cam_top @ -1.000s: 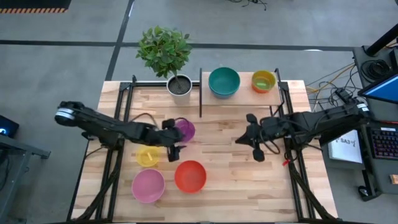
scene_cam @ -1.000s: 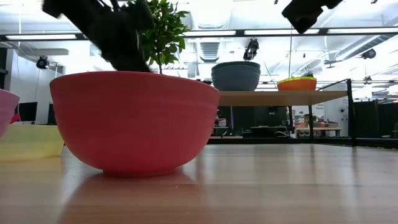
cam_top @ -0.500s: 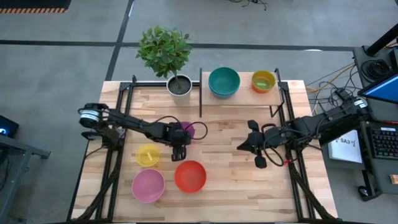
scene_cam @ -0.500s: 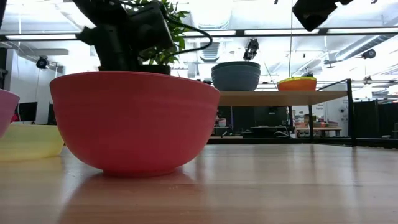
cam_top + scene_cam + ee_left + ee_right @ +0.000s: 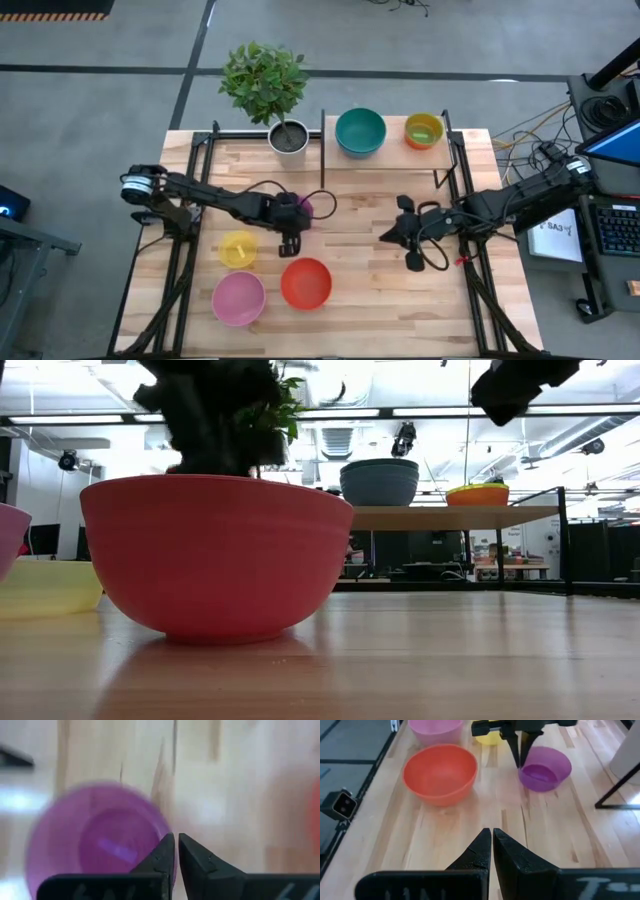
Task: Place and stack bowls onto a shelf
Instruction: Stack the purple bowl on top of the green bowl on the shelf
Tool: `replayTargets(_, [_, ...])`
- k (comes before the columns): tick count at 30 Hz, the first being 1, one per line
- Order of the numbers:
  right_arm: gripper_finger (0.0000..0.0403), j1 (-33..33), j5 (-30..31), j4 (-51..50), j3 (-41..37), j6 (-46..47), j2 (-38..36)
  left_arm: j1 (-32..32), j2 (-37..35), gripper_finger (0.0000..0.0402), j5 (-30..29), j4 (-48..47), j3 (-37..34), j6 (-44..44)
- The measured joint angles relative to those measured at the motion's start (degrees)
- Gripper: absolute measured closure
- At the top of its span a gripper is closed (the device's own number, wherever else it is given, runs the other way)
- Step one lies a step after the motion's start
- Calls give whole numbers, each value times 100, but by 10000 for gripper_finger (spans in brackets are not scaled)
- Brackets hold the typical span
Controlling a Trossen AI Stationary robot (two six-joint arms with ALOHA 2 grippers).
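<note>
The small purple bowl (image 5: 304, 206) stands on the table, and my left gripper (image 5: 291, 227) is shut just above it; the right wrist view shows the same bowl (image 5: 546, 767) and gripper (image 5: 520, 764). Nearer the front are a yellow bowl (image 5: 238, 248), a pink bowl (image 5: 238, 298) and a red bowl (image 5: 306, 283). The shelf (image 5: 395, 152) at the back carries a teal bowl (image 5: 360, 131) and an orange bowl (image 5: 423, 130) with a lime green one inside it. My right gripper (image 5: 388, 238) hovers shut over the table's middle right, holding nothing. My left gripper holds nothing, its fingers just over the purple bowl's rim (image 5: 164, 836) on its near side. The fingers (image 5: 519, 747) point down at a slant toward the rim (image 5: 521, 769). The bowl sits upright with its base on the table.
A potted plant (image 5: 288, 137) stands at the back, just left of the shelf's black posts (image 5: 322, 150). Bare planks lie between the two grippers and toward the near right corner. The red bowl (image 5: 215, 555) fills the low view's foreground.
My left gripper has come down over the purple bowl's near rim and shut just above it. The bowl has stayed where it was on the table. My right gripper has drifted a little toward the table's near edge, still shut.
</note>
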Motion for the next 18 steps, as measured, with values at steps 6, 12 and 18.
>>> replayTargets(6, [393, -2, -3, 236, 0, -243, 195, -9, -69, 400, 333, -232, 783, 510])
replayTargets(12, [393, -2, -6, 216, 0, -237, 321, 4, -24, 394, 246, -1007, 1083, 611])
replayTargets(18, [393, -2, -15, 218, -1, -237, 345, 4, -7, 338, 229, -1374, 824, 354])
